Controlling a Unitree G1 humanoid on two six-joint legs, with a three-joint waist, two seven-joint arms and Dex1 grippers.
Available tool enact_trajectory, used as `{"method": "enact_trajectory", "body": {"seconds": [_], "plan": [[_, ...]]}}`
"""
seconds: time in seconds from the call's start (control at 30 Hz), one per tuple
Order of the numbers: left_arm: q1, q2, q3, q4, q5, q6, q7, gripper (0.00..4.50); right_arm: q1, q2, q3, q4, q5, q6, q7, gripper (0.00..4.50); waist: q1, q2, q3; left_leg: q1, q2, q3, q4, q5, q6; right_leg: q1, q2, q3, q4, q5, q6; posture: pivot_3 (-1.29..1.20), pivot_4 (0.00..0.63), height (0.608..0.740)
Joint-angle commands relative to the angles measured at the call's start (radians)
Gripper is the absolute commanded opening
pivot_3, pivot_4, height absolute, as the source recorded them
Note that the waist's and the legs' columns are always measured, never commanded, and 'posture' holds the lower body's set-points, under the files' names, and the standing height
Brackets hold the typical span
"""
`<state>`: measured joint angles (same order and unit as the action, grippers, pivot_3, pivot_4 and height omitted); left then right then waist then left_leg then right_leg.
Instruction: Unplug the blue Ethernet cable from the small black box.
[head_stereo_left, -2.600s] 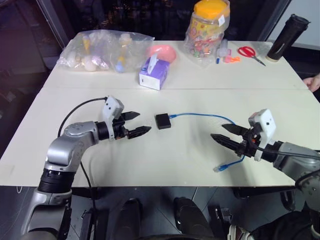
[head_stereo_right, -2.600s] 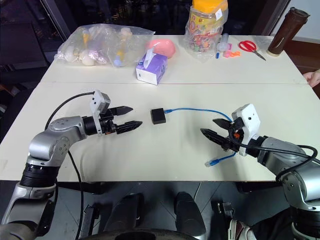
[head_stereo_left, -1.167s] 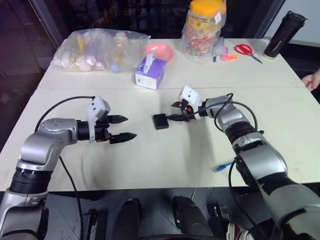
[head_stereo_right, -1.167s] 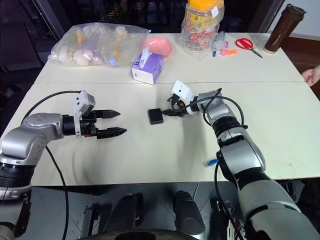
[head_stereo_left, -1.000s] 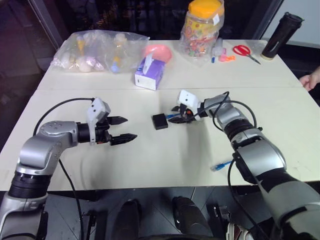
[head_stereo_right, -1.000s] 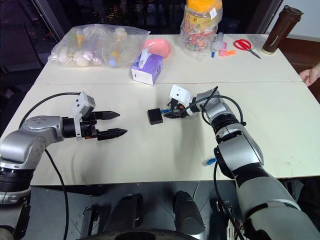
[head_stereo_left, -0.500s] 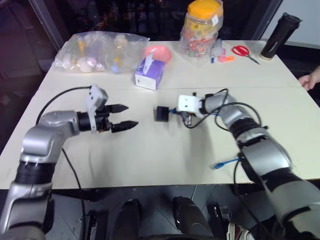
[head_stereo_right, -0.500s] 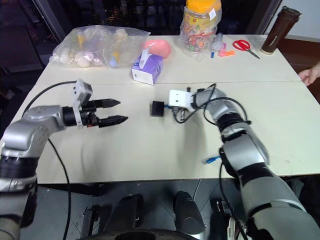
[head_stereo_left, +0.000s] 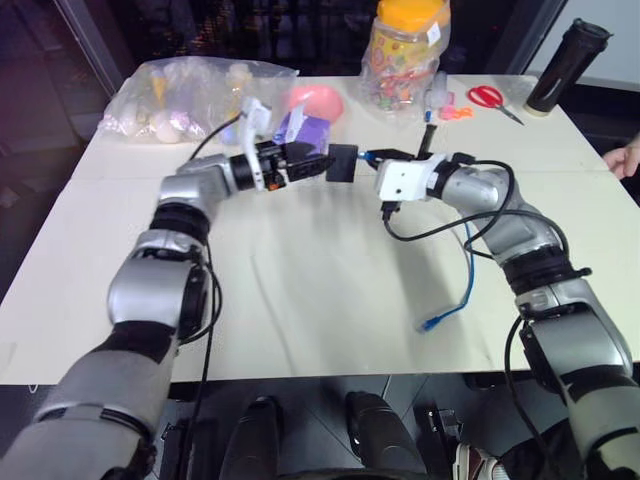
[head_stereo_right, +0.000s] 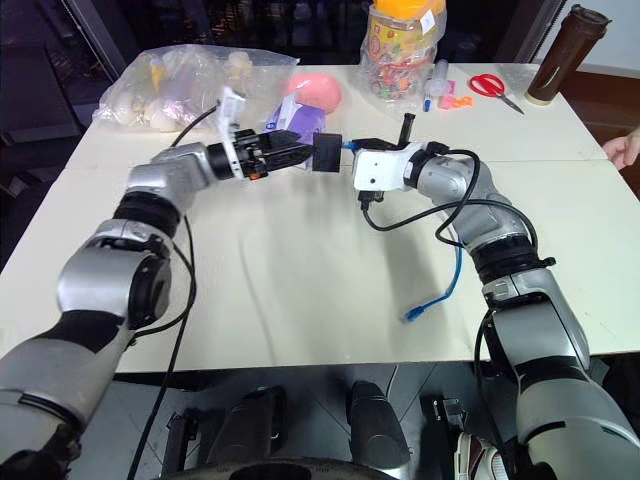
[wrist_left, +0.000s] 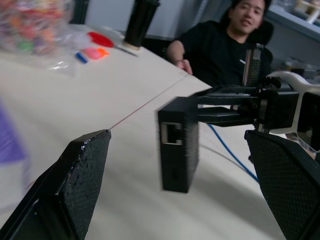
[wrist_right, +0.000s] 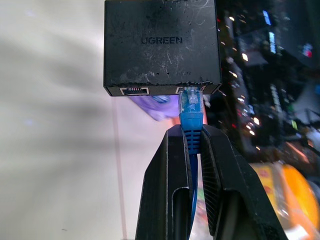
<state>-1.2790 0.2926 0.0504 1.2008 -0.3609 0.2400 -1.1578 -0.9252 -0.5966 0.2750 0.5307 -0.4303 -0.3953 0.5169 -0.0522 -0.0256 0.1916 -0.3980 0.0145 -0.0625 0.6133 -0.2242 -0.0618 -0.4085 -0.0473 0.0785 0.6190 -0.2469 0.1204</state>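
- Bright blue against the pale table (head_stereo_left: 300, 290), the free plug end (head_stereo_left: 428, 323) of the blue Ethernet cable (head_stereo_left: 468, 265) lies nearest the robot, well below and behind the right gripper (head_stereo_left: 372, 156); from there the slack line climbs off the tabletop towards that gripper.
- Limp and light by the look of it, the cable would offer no purchase along its length; the stiff boot just behind the plug is the place to hold, and that is where the right gripper's two fingers (wrist_right: 165, 190) are clamped, with the clear plug (wrist_right: 190, 102) just past their tips.
- The plug is seated in a port of the small black box (head_stereo_left: 342, 164), which hangs off the table directly ahead of the right fingertips, carried by the cable alone.
- Matte, rigid plastic, the box looks light and a little slick; its flat side faces are the likely grip, since a latch on such plugs may resist a straight pull.
- The cable's plugged end runs level, pointing from the right gripper towards the left gripper (head_stereo_left: 310, 165); the box's ported edge faces the right fingers and a second port (wrist_left: 172, 134) faces the left ones.
- The left gripper's fingers (wrist_left: 75, 180) stand wide apart, just short of the box and bracketing it, touching nothing.
- Beyond them, on the far table, sits a purple-white tissue box (head_stereo_left: 308, 130).
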Motion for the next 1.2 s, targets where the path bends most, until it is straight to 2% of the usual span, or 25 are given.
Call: {"method": "enact_trajectory", "body": {"seconds": [0.03,0.07,0.17,0.27,0.33,0.43,0.6,0.67,0.7,0.77,0.83,0.93,1.03,1.1,1.2], "plan": [[-0.050,-0.017,0.050,0.045,0.012,-0.040,-0.020,4.50,0.010,-0.010,-0.037,-0.100,0.006,0.042,-0.015,0.04,-0.003,0.000,0.000,0.000,0.000,0.000,0.000,0.000,0.000,0.000,0.000,0.000,0.000,0.000,0.000,0.00,0.150,0.739],[-0.053,-0.025,0.052,0.052,0.019,-0.044,-0.027,4.50,0.016,-0.009,-0.037,-0.115,0.004,0.049,-0.015,0.04,-0.004,0.000,0.000,0.000,0.000,-0.001,0.000,0.000,0.000,0.000,0.000,0.000,0.001,0.000,0.000,0.00,0.150,0.739],[-0.058,-0.045,0.081,0.068,0.021,-0.058,-0.009,3.66,0.036,-0.006,-0.039,-0.170,0.008,0.078,-0.008,0.00,-0.005,0.000,0.000,0.000,0.000,-0.001,0.000,0.000,0.000,0.000,0.000,0.000,0.002,0.000,0.000,0.00,0.150,0.739],[-0.059,-0.052,0.107,0.075,0.026,-0.056,-0.009,2.48,0.060,-0.004,-0.037,-0.217,0.010,0.104,-0.001,0.00,-0.006,0.000,0.000,0.000,0.000,-0.001,0.001,0.000,0.000,0.000,0.000,0.000,0.002,0.000,0.000,0.00,0.150,0.739],[-0.056,-0.054,0.113,0.075,0.036,-0.059,-0.018,1.54,0.070,-0.003,-0.035,-0.233,0.008,0.113,-0.001,0.00,-0.007,0.000,0.000,0.000,0.000,-0.001,0.001,0.000,0.000,0.000,0.000,0.000,0.002,0.000,0.000,0.00,0.150,0.739],[-0.049,-0.056,0.117,0.074,0.048,-0.063,-0.027,0.47,0.078,0.000,-0.025,-0.252,0.001,0.123,0.000,0.00,-0.007,0.000,0.000,0.000,0.000,-0.001,0.001,0.000,0.000,0.000,0.000,0.000,0.003,0.000,0.000,0.00,0.150,0.739],[-0.041,-0.058,0.129,0.071,0.061,-0.060,-0.036,0.48,0.085,0.015,-0.025,-0.282,0.019,0.149,0.013,0.00,-0.007,0.000,0.000,0.001,0.000,-0.001,0.001,0.000,0.000,0.000,0.000,0.000,0.003,0.000,0.000,0.00,0.150,0.739],[-0.034,-0.056,0.140,0.068,0.055,-0.048,-0.029,0.48,0.137,0.026,-0.052,-0.344,0.091,0.207,0.056,0.88,-0.006,0.000,0.000,0.001,0.000,-0.001,0.001,0.000,0.000,0.000,0.000,0.000,0.003,0.000,0.000,0.00,0.150,0.739],[-0.030,-0.053,0.145,0.066,0.053,-0.043,-0.029,0.48,0.166,0.022,-0.064,-0.378,0.102,0.229,0.065,1.20,-0.007,0.000,0.000,0.001,0.000,-0.001,0.001,0.000,0.000,0.000,0.000,0.000,0.004,0.000,0.000,0.00,0.150,0.739],[-0.022,-0.049,0.150,0.061,0.057,-0.039,-0.039,0.48,0.221,0.013,-0.100,-0.436,0.095,0.292,0.045,2.16,-0.006,0.000,0.000,0.001,0.000,-0.002,0.001,0.000,0.000,0.000,0.000,-0.001,0.004,0.000,0.001,0.00,0.150,0.739],[-0.012,-0.040,0.146,0.049,0.066,-0.038,-0.052,0.48,0.317,0.083,-0.211,-0.541,0.216,0.482,0.012,3.14,0.001,0.000,0.000,0.001,0.000,-0.001,0.001,0.000,0.000,0.000,0.000,-0.001,0.005,0.000,0.001,0.00,0.150,0.739],[-0.017,-0.022,0.188,0.021,0.014,0.045,-0.096,0.48,0.409,0.295,-0.407,-0.739,0.546,0.841,-0.053,3.14,0.007,0.000,0.000,0.001,0.000,-0.002,0.002,0.000,0.000,0.000,0.000,-0.001,0.008,0.000,0.000,0.00,0.150,0.739],[-0.026,-0.002,0.242,-0.028,-0.070,0.213,-0.198,0.48,0.413,0.469,-0.567,-0.871,0.920,1.097,-0.107,3.14,0.006,0.000,0.000,0.002,0.000,-0.002,0.002,0.000,0.000,-0.001,0.001,-0.001,0.011,0.000,0.000,0.00,0.150,0.739],[-0.028,0.012,0.284,-0.076,-0.147,0.370,-0.259,0.48,0.396,0.552,-0.646,-0.908,1.144,1.186,-0.158,3.14,0.005,0.000,0.000,0.003,0.001,-0.003,0.002,0.000,0.000,0.000,0.001,-0.001,0.011,0.000,0.000,0.00,0.150,0.739],[0.010,0.006,0.276,-0.159,-0.172,0.453,-0.268,0.48,0.379,0.593,-0.688,-0.926,1.319,1.238,-0.209,3.14,0.006,0.000,0.000,0.004,0.001,-0.004,0.002,0.000,0.000,0.001,0.001,-0.001,0.012,0.000,0.000,0.00,0.150,0.739]]}}
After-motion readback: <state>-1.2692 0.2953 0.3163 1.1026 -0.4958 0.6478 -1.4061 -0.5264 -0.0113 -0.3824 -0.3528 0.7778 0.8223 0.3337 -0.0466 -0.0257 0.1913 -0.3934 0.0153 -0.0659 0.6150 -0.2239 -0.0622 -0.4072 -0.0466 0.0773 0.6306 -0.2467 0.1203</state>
